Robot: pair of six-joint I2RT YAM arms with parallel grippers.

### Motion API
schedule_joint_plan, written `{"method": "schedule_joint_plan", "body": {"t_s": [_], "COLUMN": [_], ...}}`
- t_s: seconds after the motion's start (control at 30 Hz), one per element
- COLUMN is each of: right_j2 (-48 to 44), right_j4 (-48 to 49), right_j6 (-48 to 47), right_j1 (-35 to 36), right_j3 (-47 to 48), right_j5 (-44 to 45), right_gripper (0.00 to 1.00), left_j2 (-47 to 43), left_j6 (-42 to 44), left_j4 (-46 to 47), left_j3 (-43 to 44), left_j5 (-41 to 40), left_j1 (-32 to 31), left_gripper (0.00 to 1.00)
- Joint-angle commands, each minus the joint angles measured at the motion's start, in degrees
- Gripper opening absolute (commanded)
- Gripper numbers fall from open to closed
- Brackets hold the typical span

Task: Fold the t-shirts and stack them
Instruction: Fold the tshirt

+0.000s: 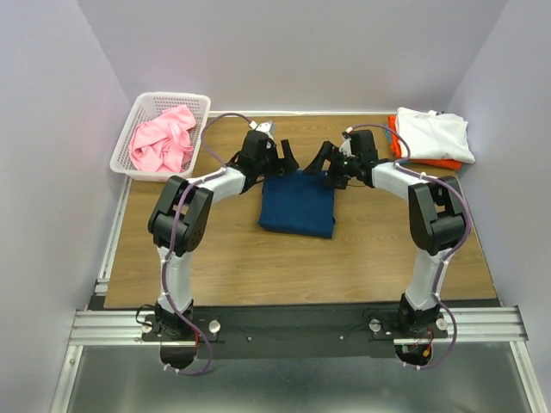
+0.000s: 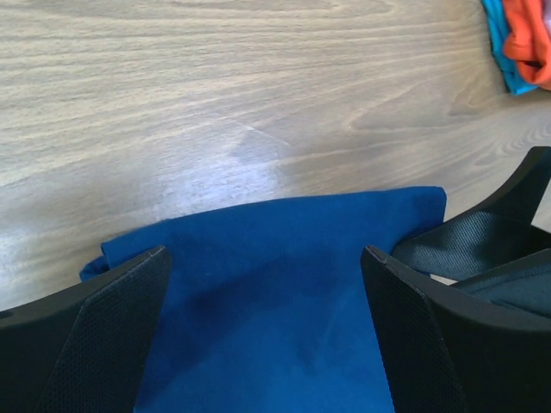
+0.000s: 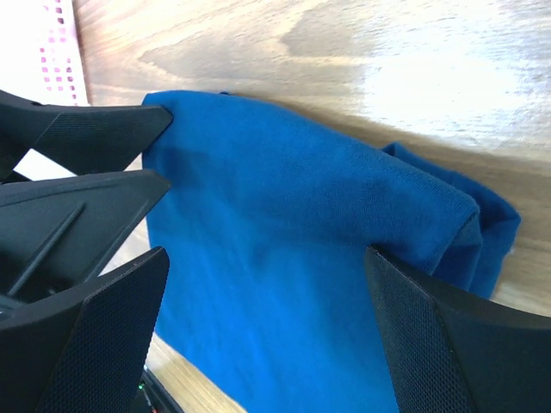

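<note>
The pink t-shirt (image 1: 162, 142) lay crumpled in the white basket (image 1: 123, 146) at the far left of the wooden surface (image 1: 258, 267). In the middle the folded navy t-shirt (image 1: 298, 205) lay flat. The left claw (image 1: 287, 163) and right claw (image 1: 326, 161) were both spread wide over its far edge, gripping nothing. At far right, a white t-shirt (image 1: 435, 133) sat atop an orange t-shirt (image 1: 395, 138).

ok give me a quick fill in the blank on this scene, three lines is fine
1. The crumpled t-shirt in the white basket is ____.
2. The tee right beneath the white t-shirt is ____.
3. The left pincer and right pincer both stand ____ over the folded blue t-shirt.

Missing words: pink; orange; open.
</note>
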Motion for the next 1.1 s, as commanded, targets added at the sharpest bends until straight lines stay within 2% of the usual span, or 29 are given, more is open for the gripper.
{"method": "schedule_joint_plan", "body": {"t_s": [0.0,0.27,0.37,0.5,0.57,0.7,0.83,1.0,1.07], "right_j2": [2.4,3.2,-0.92,-8.48,-12.08,-22.35,-28.78,-30.82,-29.6], "right_j4": [0.74,0.65,0.39,0.39,0.39,0.65,2.49,12.85,14.01], "right_j6": [0.3,-1.89,-4.17,-5.41,-5.67,-4.97,-3.13,0.21,0.48], "right_j1": [-0.43,-1.04,-1.04,-0.96,-0.87,0.79,2.73,3.35,3.35], "right_j3": [1.95,1.95,2.74,0.48,-2.16,-10.68,-21.13,-30.54,-32.4], "right_j5": [1.78,-0.15,-3.14,-6.04,-9.01,-10.0,-7.81,-11.93,-12.29], "right_gripper": [1.0,1.0,1.0,1.0,1.0,1.0,1.0,1.0,1.0], "left_j2": [2.79,5.87,3.51,-6.04,-9.84,-18.28,-23.73,-24.28,-24.01], "left_j6": [1.48,1.22,1.92,2.54,2.36,0.35,-1.85,-6.07,-7.13], "left_j4": [-1.56,-3.58,-5.34,-5.52,-5.96,-4.82,0.61,6.41,7.14], "left_j3": [2.52,3.57,4.19,2.62,0.69,-9.13,-18.2,-28.3,-30.42], "left_j5": [-1.47,-2.7,-4.37,-7.09,-11.21,-12.73,-10.19,-6.4,-5.34], "left_j1": [0.31,0.4,0.4,-0.04,-1.09,-4.07,-8.56,-10.85,-10.85], "left_gripper": [0.98,0.98,0.98,0.98,0.98,0.98,0.98,0.98,0.98]}}
